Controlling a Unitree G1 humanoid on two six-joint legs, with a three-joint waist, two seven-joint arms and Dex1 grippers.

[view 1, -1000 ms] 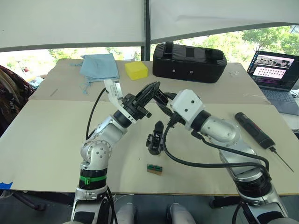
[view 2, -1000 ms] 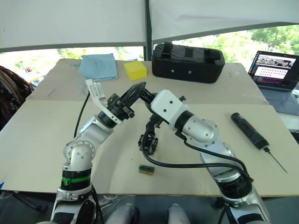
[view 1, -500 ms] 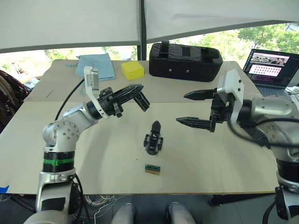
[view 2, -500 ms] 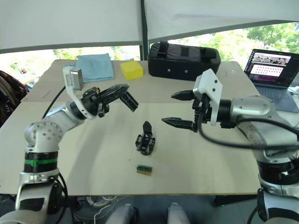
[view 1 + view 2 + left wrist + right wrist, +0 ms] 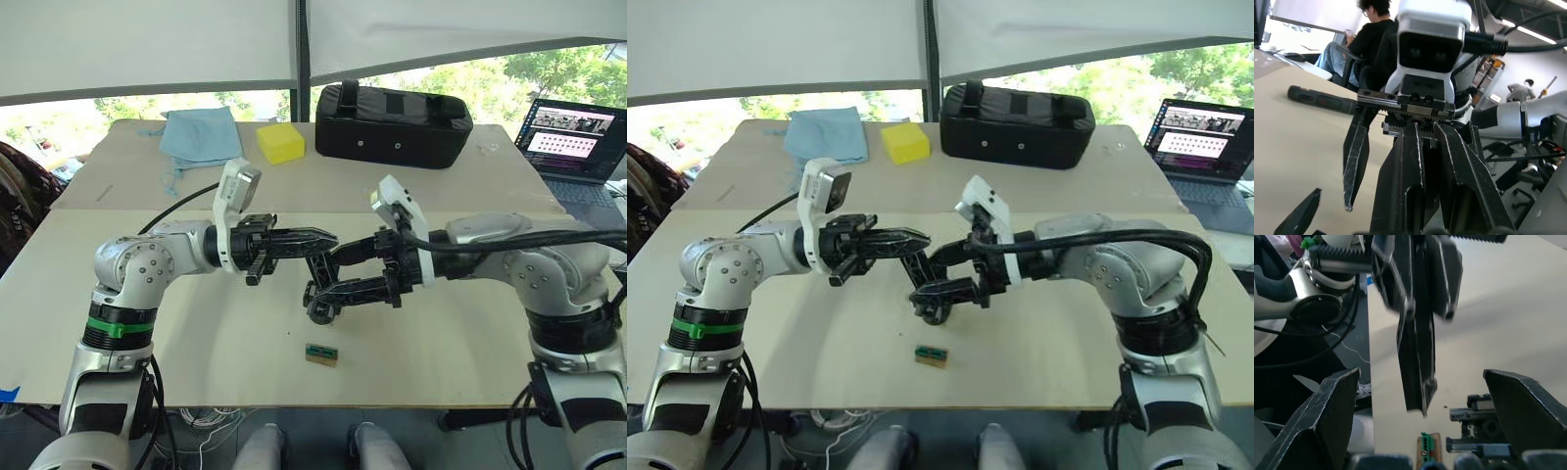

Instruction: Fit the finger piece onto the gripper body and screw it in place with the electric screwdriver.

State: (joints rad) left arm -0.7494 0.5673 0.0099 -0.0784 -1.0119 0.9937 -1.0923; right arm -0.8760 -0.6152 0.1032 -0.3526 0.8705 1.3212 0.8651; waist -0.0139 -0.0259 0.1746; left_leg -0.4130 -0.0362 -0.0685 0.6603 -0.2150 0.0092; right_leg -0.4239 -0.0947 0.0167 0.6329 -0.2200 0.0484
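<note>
We are at the handover step — our left gripper (image 5: 318, 245) pinches the finger piece (image 5: 1418, 364) above the gripper body (image 5: 319, 299) on the table; our right gripper (image 5: 343, 273), fingers apart, must grip that piece

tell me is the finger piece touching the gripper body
Apart. The right wrist view shows bare table between the finger piece, held in the left gripper, and the gripper body.
</note>
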